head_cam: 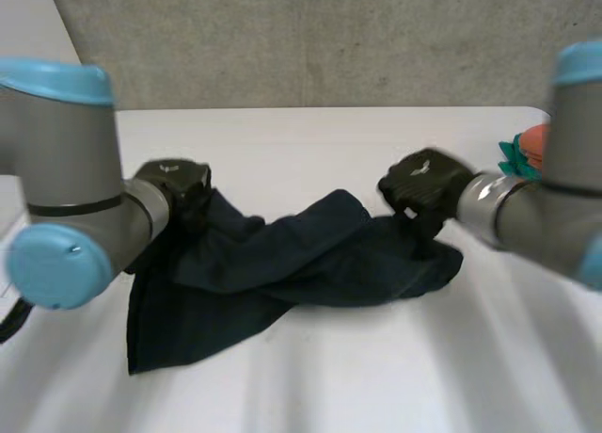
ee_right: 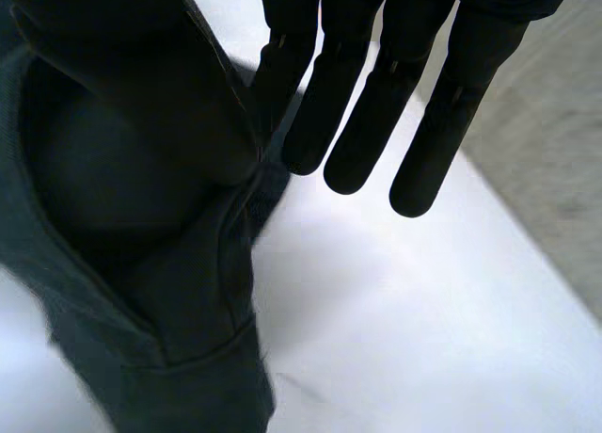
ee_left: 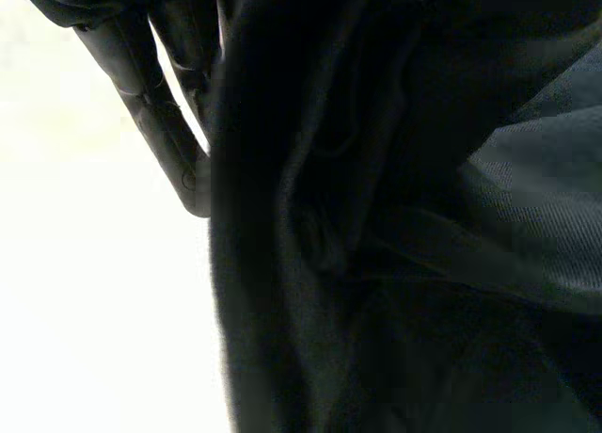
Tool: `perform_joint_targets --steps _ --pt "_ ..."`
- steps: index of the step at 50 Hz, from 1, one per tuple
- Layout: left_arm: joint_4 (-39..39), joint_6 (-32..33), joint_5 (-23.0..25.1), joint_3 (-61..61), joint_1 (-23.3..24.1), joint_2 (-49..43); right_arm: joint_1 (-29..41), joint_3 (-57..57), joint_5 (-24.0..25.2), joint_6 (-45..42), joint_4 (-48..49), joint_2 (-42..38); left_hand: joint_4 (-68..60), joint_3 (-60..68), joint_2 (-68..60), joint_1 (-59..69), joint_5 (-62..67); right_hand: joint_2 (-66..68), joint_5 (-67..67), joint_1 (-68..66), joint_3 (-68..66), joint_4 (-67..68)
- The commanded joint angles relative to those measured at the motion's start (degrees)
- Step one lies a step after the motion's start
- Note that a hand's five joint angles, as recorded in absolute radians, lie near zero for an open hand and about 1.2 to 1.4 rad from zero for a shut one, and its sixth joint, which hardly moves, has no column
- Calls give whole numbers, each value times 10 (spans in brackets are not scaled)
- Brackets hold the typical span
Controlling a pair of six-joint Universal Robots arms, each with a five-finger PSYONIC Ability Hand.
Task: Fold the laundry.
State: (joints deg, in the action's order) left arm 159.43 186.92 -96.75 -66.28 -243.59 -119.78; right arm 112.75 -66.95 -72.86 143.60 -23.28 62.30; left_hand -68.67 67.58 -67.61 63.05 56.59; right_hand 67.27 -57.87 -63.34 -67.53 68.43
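Currently dark cloth bunched mid-frame on tabletop; left robot hand at its upper-left end, grip can't tell; right robot hand at right end, fingers straight, apart.

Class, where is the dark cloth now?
Head view: the dark cloth lies crumpled on the table, between the left hand and the right hand.

Our left arm and right arm both reach inward, wrists low. Left hand points down, back facing up. Right hand opposite it: fingers straight and spread, thumb set apart. Hands well apart, roughly level.
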Motion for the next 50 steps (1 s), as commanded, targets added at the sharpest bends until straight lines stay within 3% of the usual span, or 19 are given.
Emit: perform_joint_targets --steps 1,3,5,10,15,19,26,29,34,36,37,40,44,50 --pt "-2 2 1 33 -16 -48 58 -5 -75 41 98 -95 369 -358 358 -312 -348 127 -121 -167 -125 116" --pt "-8 6 2 3 -14 -13 64 -19 -91 50 121 -91 505 -494 494 -449 -484 127 -121 -167 -125 116" --pt "-7 11 1 -25 -12 22 64 -28 -97 58 136 -81 531 -520 520 -474 -510 127 -121 -167 -125 116" --pt "31 31 -2 -138 -1 147 59 -56 -99 77 159 -49 519 -508 509 -463 -498 127 -121 -167 -125 116" --pt "128 63 16 -269 18 233 61 -80 -103 78 161 -35 418 -407 408 -362 -397 127 -121 -167 -125 116" --pt "166 80 29 -328 36 241 60 -89 -114 78 160 -26 373 -362 362 -317 -352 127 -121 -167 -125 116" --pt "151 74 21 -362 68 192 64 -97 -125 78 160 -22 376 -365 365 -320 -355 127 -121 -167 -125 116" --pt "163 76 0 -345 72 150 69 -98 -125 80 160 -23 483 -472 473 -427 -463 127 -121 -167 -125 116" --pt "192 75 -48 -316 72 107 70 -108 -126 83 159 -18 485 -474 475 -429 -465 127 -121 -167 -125 116" --pt "205 78 -64 -306 73 91 67 -116 -126 88 158 -10 460 -449 450 -404 -439 127 -121 -167 -125 116" --pt "212 82 -70 -302 73 83 62 -120 -124 95 154 -2 425 -414 415 -369 -404 12 -6 -51 -10 1" --pt "221 89 -69 -302 73 73 49 -121 -120 111 142 13 361 -350 350 -305 -340 -153 159 114 156 -165" --pt "228 102 -63 -306 76 64 16 -112 -92 144 95 40 206 -196 196 -150 -186 -348 354 309 351 -360" --pt "234 107 -63 -316 75 74 -17 -90 -31 150 -4 46 -105 116 -115 161 126 -509 515 469 511 -520"
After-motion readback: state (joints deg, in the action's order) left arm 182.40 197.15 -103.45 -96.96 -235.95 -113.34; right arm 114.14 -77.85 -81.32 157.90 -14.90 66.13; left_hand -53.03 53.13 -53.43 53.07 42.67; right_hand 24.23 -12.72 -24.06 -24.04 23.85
